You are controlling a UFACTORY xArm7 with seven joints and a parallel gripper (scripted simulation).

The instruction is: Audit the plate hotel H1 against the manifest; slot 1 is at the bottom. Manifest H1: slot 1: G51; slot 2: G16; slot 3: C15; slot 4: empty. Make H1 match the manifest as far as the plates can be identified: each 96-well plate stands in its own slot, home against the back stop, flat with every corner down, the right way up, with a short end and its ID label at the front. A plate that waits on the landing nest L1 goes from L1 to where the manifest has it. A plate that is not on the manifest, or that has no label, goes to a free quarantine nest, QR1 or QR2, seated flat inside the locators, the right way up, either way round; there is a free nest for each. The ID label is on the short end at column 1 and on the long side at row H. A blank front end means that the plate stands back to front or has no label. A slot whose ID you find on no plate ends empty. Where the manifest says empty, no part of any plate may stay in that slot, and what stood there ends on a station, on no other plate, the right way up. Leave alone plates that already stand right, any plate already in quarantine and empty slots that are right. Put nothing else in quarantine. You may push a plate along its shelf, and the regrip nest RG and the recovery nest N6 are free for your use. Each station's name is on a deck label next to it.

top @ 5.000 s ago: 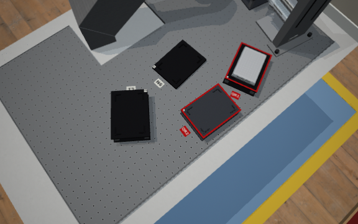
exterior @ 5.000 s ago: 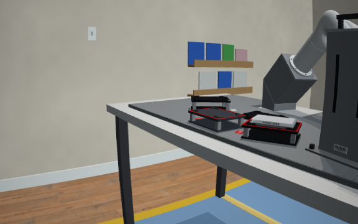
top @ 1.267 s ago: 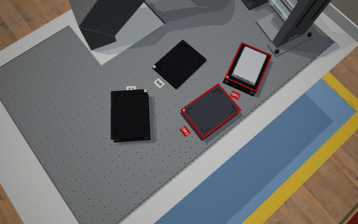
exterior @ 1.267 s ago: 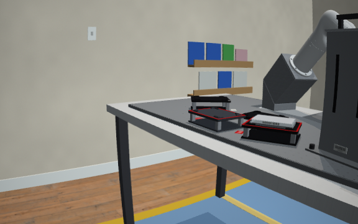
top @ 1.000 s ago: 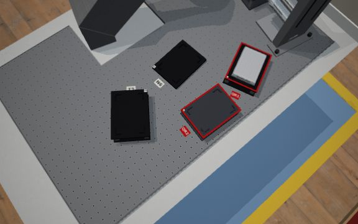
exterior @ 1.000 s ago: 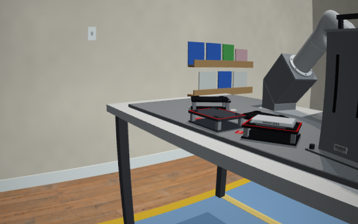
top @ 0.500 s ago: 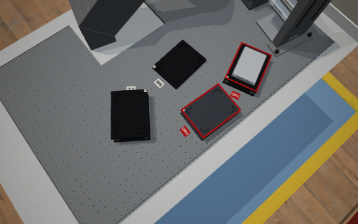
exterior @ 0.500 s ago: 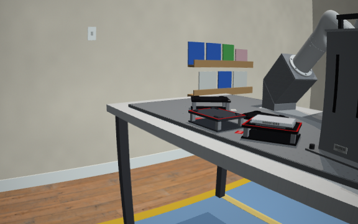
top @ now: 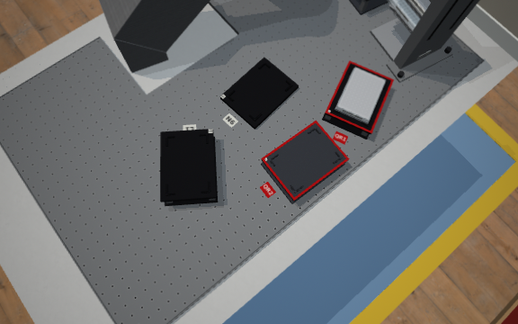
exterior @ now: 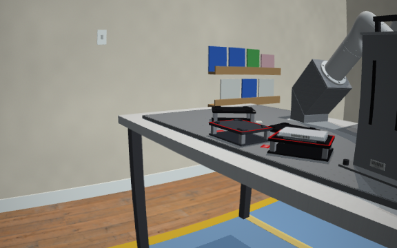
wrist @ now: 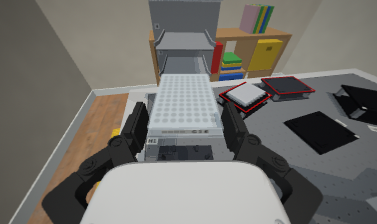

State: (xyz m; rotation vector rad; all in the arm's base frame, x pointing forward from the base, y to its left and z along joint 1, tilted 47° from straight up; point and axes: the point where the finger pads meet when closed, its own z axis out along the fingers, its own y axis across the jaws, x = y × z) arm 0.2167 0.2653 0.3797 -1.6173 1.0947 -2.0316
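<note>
In the wrist view my gripper (wrist: 185, 111) is shut on the long sides of a white 96-well plate (wrist: 184, 102). The plate is level and the right way up, held in front of the plate hotel H1 (wrist: 185, 45) and outside its slots. The short end nearest the camera carries a label strip too small to read. The hotel's upper shelves look empty from here; its lower slots are hidden behind the plate. A second white plate (top: 361, 95) lies flat in quarantine nest QR1; it also shows in the wrist view (wrist: 246, 96). Quarantine nest QR2 (top: 305, 159) is empty.
The black recovery nest N6 (top: 260, 92) and another black nest (top: 188, 166) stand empty on the deck. The hotel's dark tower (exterior: 388, 100) hides my gripper in the exterior view. The arm's base block (exterior: 317, 91) stands behind the nests.
</note>
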